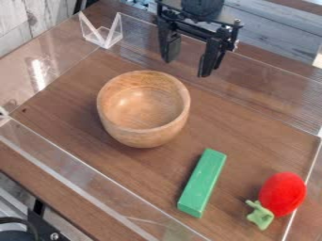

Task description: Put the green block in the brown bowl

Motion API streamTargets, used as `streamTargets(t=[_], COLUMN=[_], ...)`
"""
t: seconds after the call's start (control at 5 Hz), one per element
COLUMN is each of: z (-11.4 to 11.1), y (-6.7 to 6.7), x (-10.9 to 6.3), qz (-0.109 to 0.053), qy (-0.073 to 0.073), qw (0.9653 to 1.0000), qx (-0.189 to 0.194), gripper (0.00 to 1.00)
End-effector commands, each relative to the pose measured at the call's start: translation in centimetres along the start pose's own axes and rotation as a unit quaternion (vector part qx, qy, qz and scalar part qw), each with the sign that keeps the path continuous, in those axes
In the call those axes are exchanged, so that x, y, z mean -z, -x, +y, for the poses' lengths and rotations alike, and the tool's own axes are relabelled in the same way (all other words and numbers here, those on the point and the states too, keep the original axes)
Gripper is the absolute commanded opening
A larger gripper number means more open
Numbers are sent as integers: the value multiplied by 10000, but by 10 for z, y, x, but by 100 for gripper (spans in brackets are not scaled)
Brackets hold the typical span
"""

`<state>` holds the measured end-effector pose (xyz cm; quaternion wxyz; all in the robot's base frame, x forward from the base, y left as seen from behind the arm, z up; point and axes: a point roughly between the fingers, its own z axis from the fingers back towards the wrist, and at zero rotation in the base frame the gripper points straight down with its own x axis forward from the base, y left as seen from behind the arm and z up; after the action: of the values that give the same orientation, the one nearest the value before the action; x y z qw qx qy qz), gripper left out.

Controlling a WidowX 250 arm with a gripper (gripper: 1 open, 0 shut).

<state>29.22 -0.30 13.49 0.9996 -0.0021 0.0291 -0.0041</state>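
Starting at the left, a small clear plastic stand sat near the back edge of the table, and you could barely make out its shape against the wood. Next came the brown bowl, upright and empty, with thick walls that looked heavy enough to stay put if something dropped in.

Your gripper hung above and behind the bowl, pointing down, jaws spread wide and holding nothing. Its upper body was cut off by the top of the frame.

Further right and nearer the camera, the green block lay flat on the table, well apart from the bowl, its long axis running toward the back and tilted a little to the right. You would have judged it light, rigid and smooth-sided, likely painted wood or plastic, so a slippery pinch was possible. The sensible hold was across its narrow width near the middle, so it hung level.

At far right sat a red toy with a pale green stem, just beside the block; what fruit it was meant to be was unclear.
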Motion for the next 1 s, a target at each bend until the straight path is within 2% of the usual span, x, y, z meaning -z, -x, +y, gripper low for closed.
streamTargets(t=[0.0,0.2,0.4,0.6,0.8], z=[-12,-39,-70,-95,-108], y=[27,55,77,96,108], x=[20,38,47,61,78], qz=[73,108,-6,-149,-301], qy=[97,237,270,378,475], qw=[9990,9958,9908,9846,9845], qx=[-431,-875,-1330,-1702,-1661], gripper=[100,100,100,100,100])
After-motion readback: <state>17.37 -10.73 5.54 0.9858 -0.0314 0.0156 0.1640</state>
